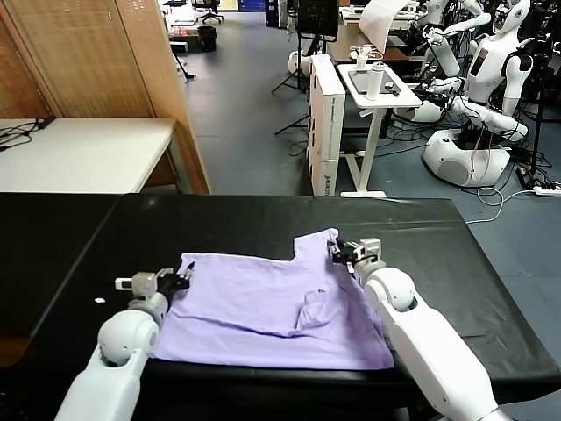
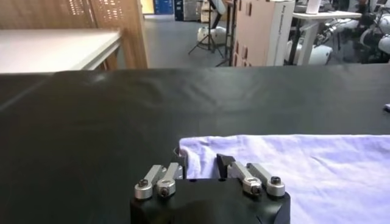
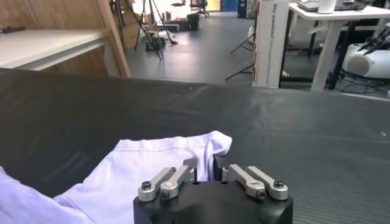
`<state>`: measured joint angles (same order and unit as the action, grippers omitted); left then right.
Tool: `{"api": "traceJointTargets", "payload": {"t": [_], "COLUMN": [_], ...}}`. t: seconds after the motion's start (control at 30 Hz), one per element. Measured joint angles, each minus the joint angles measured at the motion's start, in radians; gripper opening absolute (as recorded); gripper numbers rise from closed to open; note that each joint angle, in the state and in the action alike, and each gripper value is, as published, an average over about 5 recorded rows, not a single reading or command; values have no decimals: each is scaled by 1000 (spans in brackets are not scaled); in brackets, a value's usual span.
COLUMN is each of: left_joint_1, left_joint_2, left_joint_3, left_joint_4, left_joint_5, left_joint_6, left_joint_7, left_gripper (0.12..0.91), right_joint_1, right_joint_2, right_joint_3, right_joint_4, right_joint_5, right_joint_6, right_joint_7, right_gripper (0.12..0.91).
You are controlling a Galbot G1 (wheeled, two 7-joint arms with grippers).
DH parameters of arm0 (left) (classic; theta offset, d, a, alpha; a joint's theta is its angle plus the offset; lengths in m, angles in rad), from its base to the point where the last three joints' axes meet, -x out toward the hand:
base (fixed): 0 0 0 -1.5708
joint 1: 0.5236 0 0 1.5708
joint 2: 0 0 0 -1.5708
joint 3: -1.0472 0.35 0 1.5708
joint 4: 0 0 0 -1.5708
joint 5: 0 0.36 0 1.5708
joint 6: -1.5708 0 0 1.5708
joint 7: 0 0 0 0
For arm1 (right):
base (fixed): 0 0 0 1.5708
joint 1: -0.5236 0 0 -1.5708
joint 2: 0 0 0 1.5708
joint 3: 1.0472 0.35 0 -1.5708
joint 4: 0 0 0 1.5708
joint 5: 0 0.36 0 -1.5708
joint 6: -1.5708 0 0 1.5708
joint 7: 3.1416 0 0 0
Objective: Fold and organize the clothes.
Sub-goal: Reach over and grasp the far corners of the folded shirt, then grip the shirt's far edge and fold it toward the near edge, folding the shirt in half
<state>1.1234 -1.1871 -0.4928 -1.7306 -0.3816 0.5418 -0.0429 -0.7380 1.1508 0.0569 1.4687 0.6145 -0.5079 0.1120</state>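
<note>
Lavender T-shirt flat on our black table | left gripper closing on its corner | right gripper clamped on the sleeve

One T-shirt lies on the worktop, toward its near edge. It is the only garment there. Two end effectors are over the cloth: the left end effector at the shirt's left end, the right end effector at the shirt's far right corner. One small white speck sits on the worktop near its left edge. Beyond the far edge stand one white table, one tall white box and one small white stand.
</note>
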Motion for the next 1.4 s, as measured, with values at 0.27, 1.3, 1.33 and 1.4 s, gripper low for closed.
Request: {"api": "traceJointTargets", "payload": {"t": [0.27,1.3,1.33,1.4], "left_joint_1": [-11,124,133,153], "left_joint_2": [6,41,42,45], "left_joint_3": [4,-91,-95,-102], "left_joint_4": [4,-162,-171,-192], "left_joint_5": [-10,-15,-17,-23], "left_joint_6": [13,-17,-10,12], "left_joint_7": [0,5,5,6], "left_gripper": [223,146,146,146], "right_joint_1": [-2,-293,-312,-347], "right_joint_2": [2,-104,-110,-122], "right_joint_3": [1,186,196,216], "right_joint_4": [2,440,462,502], "right_joint_5": [0,175,184,195], "right_joint_6": [-1,37,32,23], "right_joint_7": [1,52,57,63], "right_gripper": [141,141,141,141]}}
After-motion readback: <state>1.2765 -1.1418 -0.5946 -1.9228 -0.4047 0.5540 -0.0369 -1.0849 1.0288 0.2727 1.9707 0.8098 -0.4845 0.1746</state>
